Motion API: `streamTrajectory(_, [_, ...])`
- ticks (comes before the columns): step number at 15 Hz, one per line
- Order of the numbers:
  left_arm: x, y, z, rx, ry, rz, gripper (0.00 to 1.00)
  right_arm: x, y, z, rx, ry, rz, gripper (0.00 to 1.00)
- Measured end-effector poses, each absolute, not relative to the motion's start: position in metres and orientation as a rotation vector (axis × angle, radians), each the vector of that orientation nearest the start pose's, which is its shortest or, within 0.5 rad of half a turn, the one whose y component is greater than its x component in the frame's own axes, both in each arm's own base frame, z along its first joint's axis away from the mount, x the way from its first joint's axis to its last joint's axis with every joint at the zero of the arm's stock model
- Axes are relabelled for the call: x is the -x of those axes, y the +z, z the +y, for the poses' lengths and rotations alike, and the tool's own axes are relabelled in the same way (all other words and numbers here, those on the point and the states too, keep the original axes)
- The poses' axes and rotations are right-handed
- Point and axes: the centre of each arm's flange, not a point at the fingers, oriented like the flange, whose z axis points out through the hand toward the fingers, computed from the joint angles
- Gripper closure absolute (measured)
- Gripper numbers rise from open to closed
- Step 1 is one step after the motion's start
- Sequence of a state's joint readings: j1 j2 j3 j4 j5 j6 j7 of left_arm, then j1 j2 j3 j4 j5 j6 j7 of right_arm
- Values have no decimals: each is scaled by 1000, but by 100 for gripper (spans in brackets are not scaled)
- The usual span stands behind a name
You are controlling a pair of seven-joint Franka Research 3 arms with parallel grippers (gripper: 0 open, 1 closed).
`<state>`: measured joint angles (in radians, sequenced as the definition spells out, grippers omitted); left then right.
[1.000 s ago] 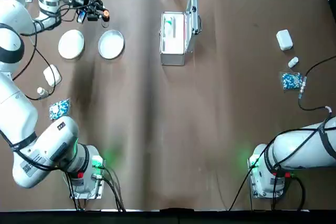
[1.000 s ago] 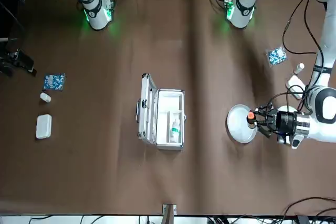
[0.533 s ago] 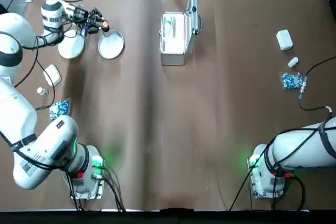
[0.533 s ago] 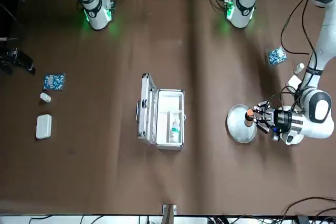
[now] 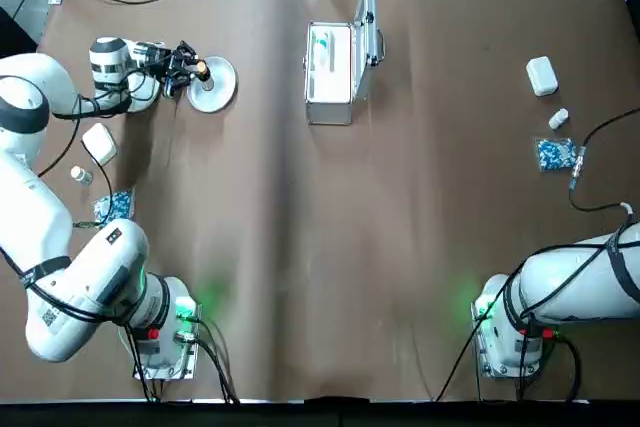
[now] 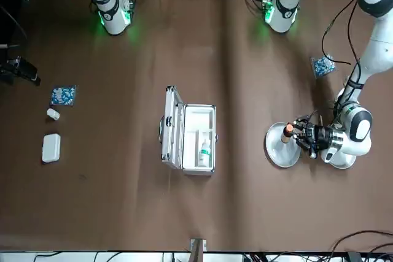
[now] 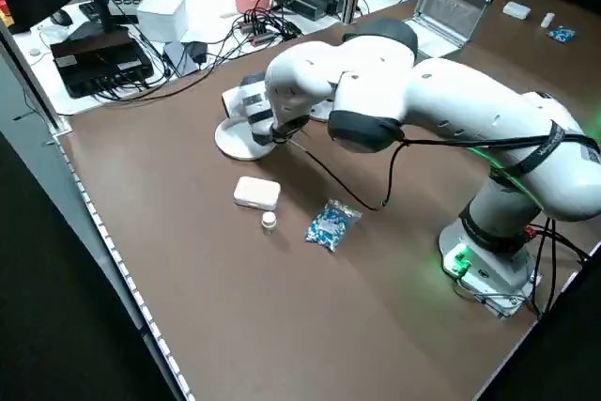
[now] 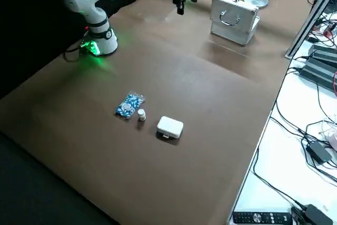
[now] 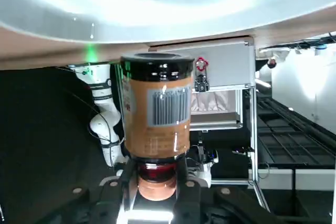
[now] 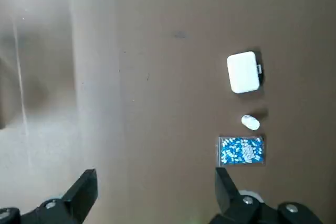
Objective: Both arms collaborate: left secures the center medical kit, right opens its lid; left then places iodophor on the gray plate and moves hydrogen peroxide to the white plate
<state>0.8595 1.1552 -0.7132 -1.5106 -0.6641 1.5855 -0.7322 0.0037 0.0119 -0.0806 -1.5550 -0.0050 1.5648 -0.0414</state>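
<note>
Top view: You have the left gripper (image 5: 190, 70) at the near edge of the gray plate (image 5: 216, 85), clamped on the iodophor bottle (image 5: 201, 70). I judge the bottle is held by its cap end so its base can meet the plate. The white plate (image 5: 140, 92) sits just beside, largely under the wrist. The medical kit (image 5: 332, 72) stands open at the table's centre, lid up, one bottle showing inside.

Front view: Two plates, side by side. The iodophor bottle (image 6: 287, 132) is over the gray plate (image 6: 279, 146); whether it touches, you cannot tell here. One green-capped bottle, probably the hydrogen peroxide (image 6: 206, 150), lies in the kit's tray, waiting its turn.

Left side view: The left arm bends low over the plates. Near it you can count one small white box (image 7: 256, 193), one vial (image 7: 269, 222) and one blue packet (image 7: 330, 225).

Right side view: A matching set of three lies on the other side: white box (image 8: 169, 128), vial (image 8: 141, 115), blue packet (image 8: 128, 105).

Left wrist view: Fingers closed on the bottle's red cap, brown body and barcode label facing you, plate just beyond.

Right wrist view: The right gripper (image 10: 155, 192) is spread wide, holding nothing, parked high above the table, clear of the work.
</note>
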Motion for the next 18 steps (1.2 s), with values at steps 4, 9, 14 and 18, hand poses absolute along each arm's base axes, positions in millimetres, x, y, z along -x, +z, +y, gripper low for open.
streamTrajectory(4, [-612, 111, 88, -1336, -1259, 1022, 67, -556, 625, -39, 3148, 5, 45, 1])
streamTrajectory(9, [-612, 108, 88, -1325, -1260, 1030, 67, -557, 625, -38, 3149, 1, 41, 1])
streamTrajectory(14, [-611, 97, 82, -1304, -1276, 1051, 67, -557, 625, -38, 3149, -9, 42, 1])
streamTrajectory(18, [-612, 97, 78, -1309, -1277, 1051, 59, -557, 625, -38, 3150, -9, 41, 1])
